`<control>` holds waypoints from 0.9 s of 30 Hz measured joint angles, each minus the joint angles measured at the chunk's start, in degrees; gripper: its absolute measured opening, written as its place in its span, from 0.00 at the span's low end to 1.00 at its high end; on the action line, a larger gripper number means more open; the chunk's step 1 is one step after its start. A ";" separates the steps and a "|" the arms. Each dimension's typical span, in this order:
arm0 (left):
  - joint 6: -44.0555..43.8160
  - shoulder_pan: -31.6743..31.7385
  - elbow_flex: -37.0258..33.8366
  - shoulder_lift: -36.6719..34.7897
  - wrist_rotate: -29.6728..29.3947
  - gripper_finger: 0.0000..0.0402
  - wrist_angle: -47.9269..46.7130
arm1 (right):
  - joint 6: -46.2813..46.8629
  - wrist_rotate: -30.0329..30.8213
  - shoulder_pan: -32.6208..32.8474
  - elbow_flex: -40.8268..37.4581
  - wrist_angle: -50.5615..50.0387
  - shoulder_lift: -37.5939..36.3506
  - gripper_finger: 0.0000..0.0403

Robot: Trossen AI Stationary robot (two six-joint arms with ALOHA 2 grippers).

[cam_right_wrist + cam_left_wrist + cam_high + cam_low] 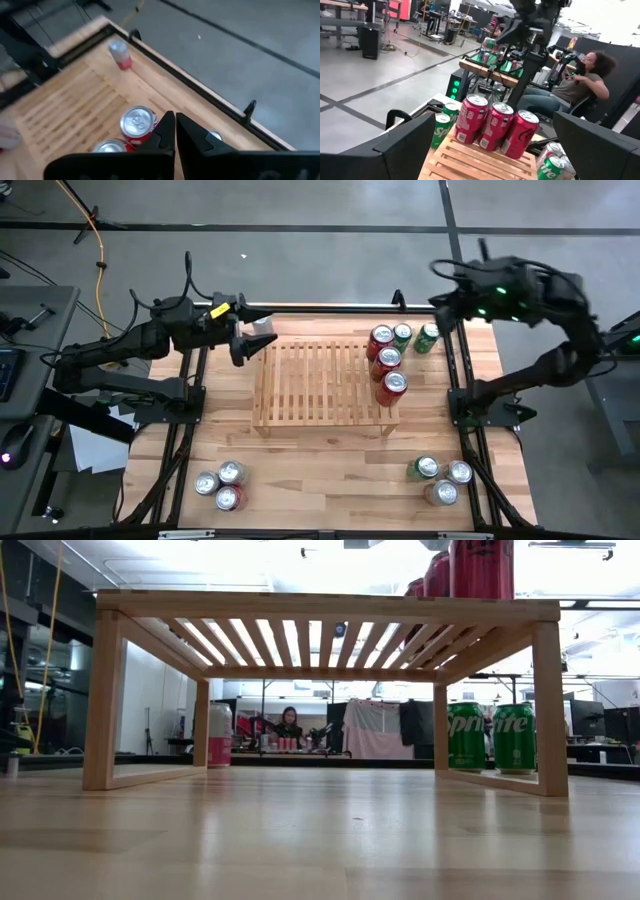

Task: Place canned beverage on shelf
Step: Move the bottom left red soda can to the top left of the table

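The wooden table [330,470] fills the lower middle of the high view, and the shelf [320,385], a slatted rack of light wood, stands at its centre. Three red cans [386,360] stand in a column along the shelf's right edge. Two green cans [415,336] stand on the table just beyond the shelf's upper right corner.

The left gripper [245,340] hangs at the shelf's upper left corner, its jaws spread wide and holding nothing; the red cans lie well apart from it, across the slats. The right gripper [175,131] hovers in the upper right of the high view, above the green cans, jaws clenched together on nothing. Two trios of cans rest lower left [220,484] and lower right [440,477].
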 joint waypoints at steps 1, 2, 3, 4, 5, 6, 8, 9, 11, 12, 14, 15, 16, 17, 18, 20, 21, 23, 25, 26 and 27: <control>0.04 0.00 0.00 0.00 0.75 0.98 0.31 | 0.91 1.53 1.85 0.00 -0.03 -0.87 0.00; 0.04 0.00 0.00 -0.01 1.22 0.98 1.00 | 1.81 3.04 3.80 0.00 -0.12 -1.56 0.00; 0.02 0.00 0.00 -0.06 1.41 0.98 1.67 | 2.52 4.53 5.85 0.00 -0.39 -2.10 0.00; 0.01 0.00 0.00 -0.11 1.41 0.98 2.00 | 3.42 6.16 7.79 -0.02 -0.73 -2.45 0.00; 0.01 0.00 0.00 -0.11 1.41 0.98 2.48 | 4.01 8.02 9.72 -0.70 -0.43 -2.80 0.00; 0.01 0.00 0.00 -0.07 1.40 0.98 3.03 | 4.91 9.69 11.61 -2.08 0.00 -3.39 0.00; 0.01 0.00 0.00 -0.07 1.34 0.98 3.66 | 6.52 13.16 15.15 -7.25 1.98 -4.93 0.00; 0.01 0.00 0.00 -0.07 1.27 0.98 4.08 | 7.03 14.53 16.69 -10.58 3.71 -5.82 0.00; -0.10 0.00 0.00 -0.07 0.88 0.98 4.33 | 7.42 16.05 19.30 -18.60 8.48 -8.01 0.00; -0.39 0.00 0.00 -0.07 0.65 0.98 4.29 | 7.40 16.30 20.48 -22.83 11.83 -9.06 0.00; -0.50 0.00 0.00 -0.04 0.35 0.98 4.22 | 6.35 15.98 22.64 -31.03 20.83 -11.51 0.00; -0.49 0.00 0.00 -0.04 0.12 0.98 4.22 | 5.13 15.43 23.65 -34.45 26.15 -12.93 0.00; -0.47 0.00 0.00 -0.04 -0.13 0.98 4.22 | 3.61 14.45 24.61 -37.70 31.89 -14.36 0.00; -0.49 0.00 0.00 -0.02 -0.19 0.98 4.20 | 1.99 13.52 25.35 -40.78 37.65 -15.62 0.00; -0.49 0.00 0.00 0.12 -0.23 0.98 4.22 | 0.37 12.64 25.94 -43.56 43.12 -16.61 0.00; -0.47 0.00 0.00 0.40 -0.30 0.98 4.06 | -2.39 11.31 26.61 -48.52 52.52 -18.19 0.00; -0.47 0.02 0.00 0.46 -0.34 0.98 3.98 | -3.34 11.19 26.69 -50.37 56.09 -18.84 0.00; -0.47 0.04 0.00 0.42 -0.35 0.98 4.14 | -4.18 11.28 26.57 -53.26 61.98 -19.85 0.00; -0.47 0.02 0.00 0.39 -0.34 0.98 4.16 | -4.41 11.43 26.04 -55.45 64.80 -20.10 0.00; -0.47 0.02 0.00 0.39 -0.34 0.98 4.07 | -4.61 11.35 25.61 -56.15 65.32 -19.93 0.00; -0.44 0.02 0.00 0.39 -0.34 0.98 3.98 | -4.50 11.28 25.22 -56.52 64.99 -19.73 0.01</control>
